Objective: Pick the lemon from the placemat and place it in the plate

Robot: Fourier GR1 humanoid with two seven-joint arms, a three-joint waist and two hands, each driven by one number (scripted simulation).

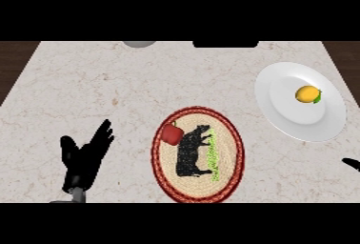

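Observation:
The yellow lemon (307, 94) with a green leaf lies in the white plate (281, 86) at the counter's right side. The oval woven placemat (199, 155), red-rimmed with a black cow figure, lies in the middle near the front edge. My left hand (84, 155) rests at the lower left, open with its fingers pointing up, well left of the placemat. Only a dark tip of my right hand (352, 164) shows at the right edge, below the plate and apart from the lemon.
A red bell pepper (170, 134) sits on the placemat's upper left part. A grey round object (140, 44) and a dark flat object (225, 44) peek in at the counter's back edge.

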